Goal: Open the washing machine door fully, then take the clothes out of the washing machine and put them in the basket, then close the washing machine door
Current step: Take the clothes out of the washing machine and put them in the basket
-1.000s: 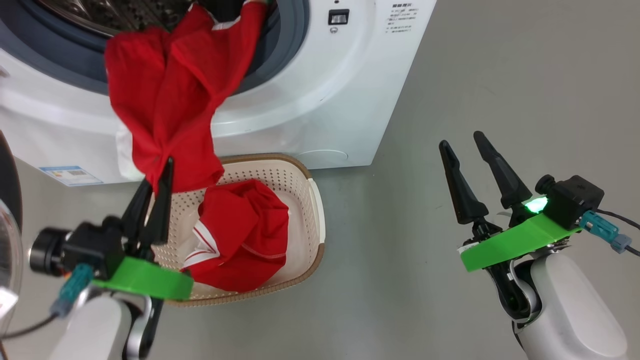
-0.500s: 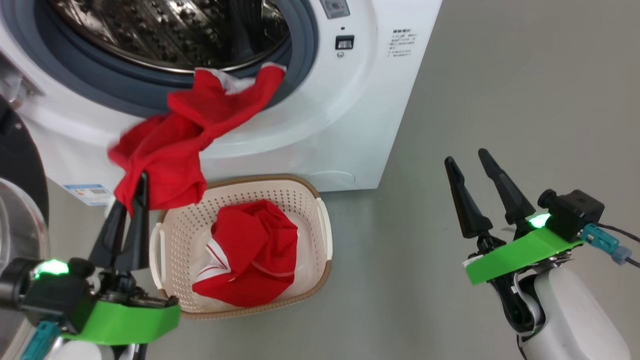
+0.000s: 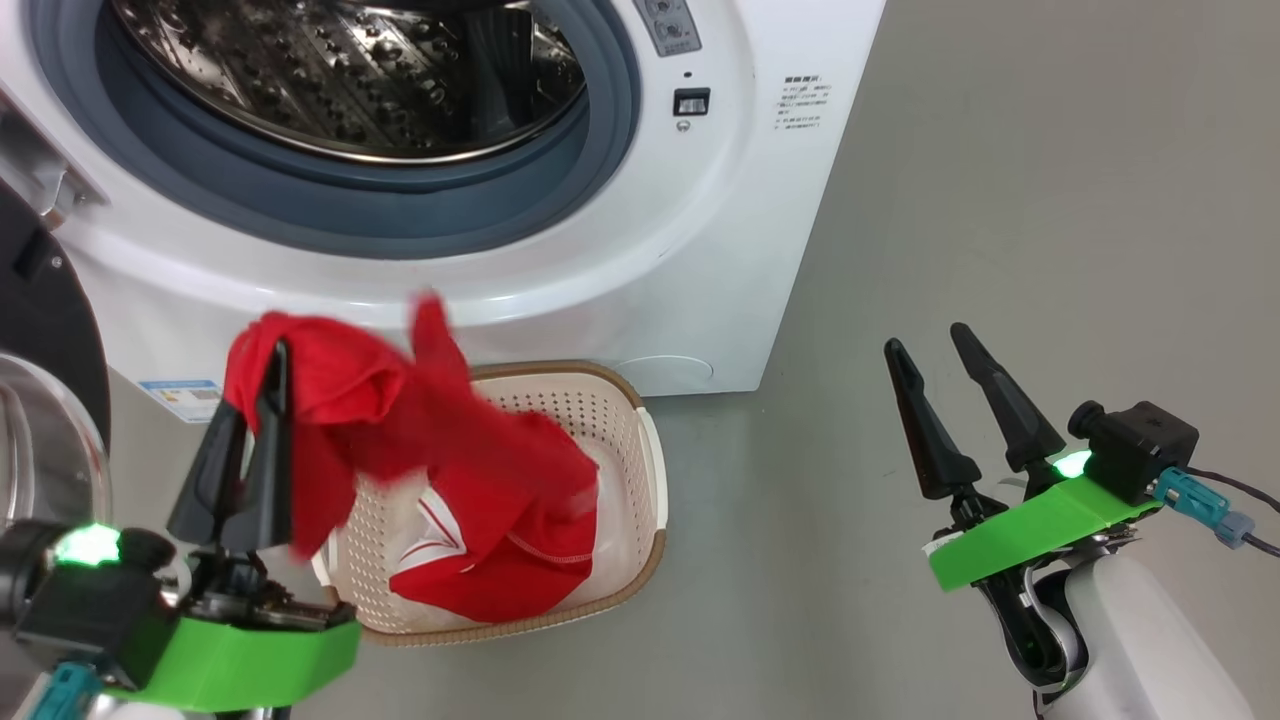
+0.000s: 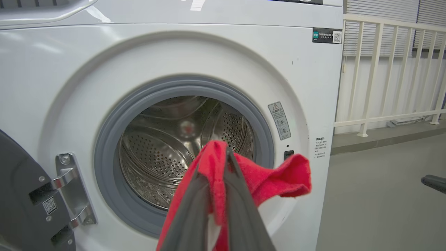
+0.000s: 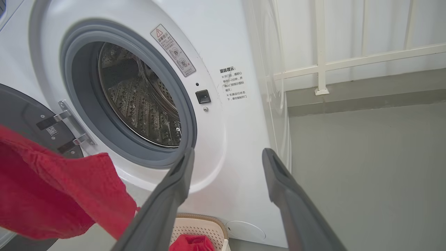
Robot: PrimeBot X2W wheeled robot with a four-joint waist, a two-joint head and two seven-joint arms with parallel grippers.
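Left claw [image 3: 258,385]: we log it closed narrow on a red garment [image 3: 340,400], with cloth bunched over the tips of its two dark fingers. In the left wrist view the same claw [image 4: 214,164] shows red fabric pinched in the thin gap. Pose: the fingers point up the head view, leaning slightly right, off the left end of the basket [image 3: 610,440].

Red garment: it hangs before the lower front of the washing machine [image 3: 700,250], below the gasket [image 3: 350,215]. Its free end trails right across the basket's left rim. That end is blurred, and we cannot tell whether it touches the second red garment [image 3: 510,570].

Second red garment: heaped inside the basket toward its right and near walls, white stripes showing.

Basket: on the floor [image 3: 1000,200], its far rim close under the washer's front.

Washing machine: the mouth stands open, the gasket ringing the steel drum [image 3: 350,80]. We note the washing machine door [image 3: 45,330] swung out on the robot's left, at the head view's left edge, just beside the left claw.

Right claw [image 3: 926,338]: the fingers are spread wide, and the washer's front shows through the gap in the right wrist view [image 5: 229,152]. Pose: the fingers tilt up and left above the grey floor, well apart from the basket's right end and off the washer's right front corner. Beyond that corner the floor runs to a white railing [image 4: 383,69].
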